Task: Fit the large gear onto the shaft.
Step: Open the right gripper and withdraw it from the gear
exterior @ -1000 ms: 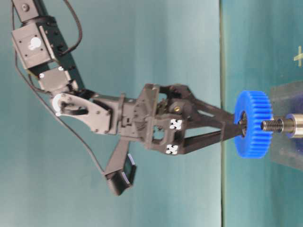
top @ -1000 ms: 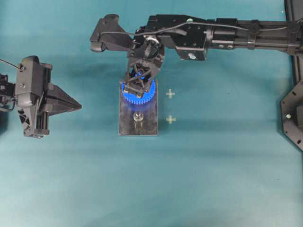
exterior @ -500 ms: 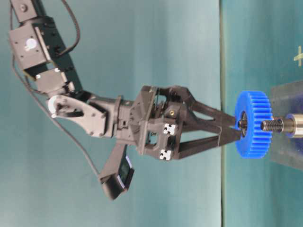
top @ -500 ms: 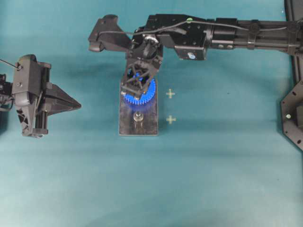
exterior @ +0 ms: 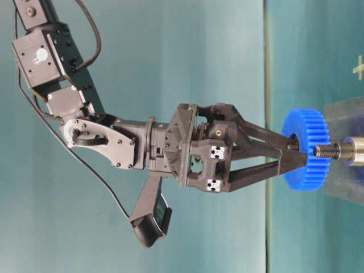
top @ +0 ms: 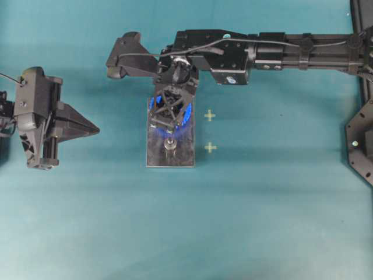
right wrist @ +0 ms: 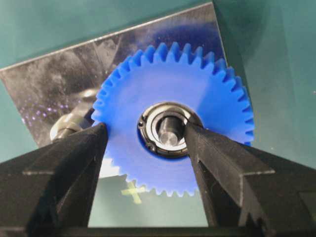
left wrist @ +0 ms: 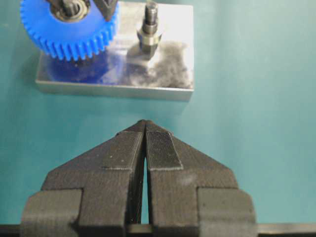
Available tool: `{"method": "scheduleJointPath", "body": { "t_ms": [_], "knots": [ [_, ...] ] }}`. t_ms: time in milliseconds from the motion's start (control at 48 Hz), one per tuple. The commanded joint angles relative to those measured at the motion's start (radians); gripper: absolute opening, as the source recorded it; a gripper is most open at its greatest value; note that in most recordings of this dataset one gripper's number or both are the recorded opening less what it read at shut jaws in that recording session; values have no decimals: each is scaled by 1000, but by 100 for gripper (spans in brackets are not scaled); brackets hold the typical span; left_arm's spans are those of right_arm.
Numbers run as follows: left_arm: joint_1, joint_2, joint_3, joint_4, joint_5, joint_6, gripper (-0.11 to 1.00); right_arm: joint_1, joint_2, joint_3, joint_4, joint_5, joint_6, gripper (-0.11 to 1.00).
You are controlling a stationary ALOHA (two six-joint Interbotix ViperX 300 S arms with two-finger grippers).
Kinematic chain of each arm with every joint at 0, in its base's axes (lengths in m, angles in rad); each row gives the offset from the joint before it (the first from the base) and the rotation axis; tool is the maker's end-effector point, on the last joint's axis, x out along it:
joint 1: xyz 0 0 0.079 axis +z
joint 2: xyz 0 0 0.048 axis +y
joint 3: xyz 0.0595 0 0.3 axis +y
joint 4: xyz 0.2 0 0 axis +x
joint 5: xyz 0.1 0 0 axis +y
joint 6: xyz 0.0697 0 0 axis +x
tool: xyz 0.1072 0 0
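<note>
Since the earlier frames the right arm has swung a little: in the overhead view its black wrist now covers most of the bright blue plastic toothed wheel, which showed as a nearly full ring before. In the table-level view the wheel has hardly moved, still behind the threaded tip of a short silvery metal peg. The left arm has not moved.

The right end effector is spread open over the blue wheel, one finger against the toothed rim, the other in the silver-and-black bearing at the hub. Through the bearing bore the right wrist view shows a round metal end, roughly centred. Whether the wheel has seated, I cannot tell. The wheel hangs over one end of the grey rectangular steel plate, which lies flat on the teal tabletop. A second silvery peg stands bare just beside the wheel.

The left end effector is closed, pads together, empty, well apart from the plate.

No readable writing. Two pale cross marks sit on the tabletop beside the plate. White patterned squares are on the right end effector body.
</note>
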Motion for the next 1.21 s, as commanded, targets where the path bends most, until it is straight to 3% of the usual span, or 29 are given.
{"method": "scheduleJointPath", "body": {
  "t_ms": [0,250,438,625,812,1000,1188],
  "knots": [
    [-2,-8,-9,2,-8,-2,0,-2,-17,-32,-3,14,9,72],
    [0,-15,-9,2,-8,-2,0,-2,-46,-84,-3,58,5,72],
    [0,-31,-8,2,-8,-2,0,2,-138,-43,-5,55,-5,72],
    [0,-43,-8,2,-3,2,0,6,-255,86,-3,2,-29,72],
    [-2,-48,-2,2,-5,5,0,15,-364,242,-3,-135,-38,72],
    [-2,-46,2,2,-2,11,0,21,-453,359,-3,-278,-48,71],
    [-2,-46,5,2,-2,11,0,44,-497,449,-3,-334,-61,71]
  ]
}}
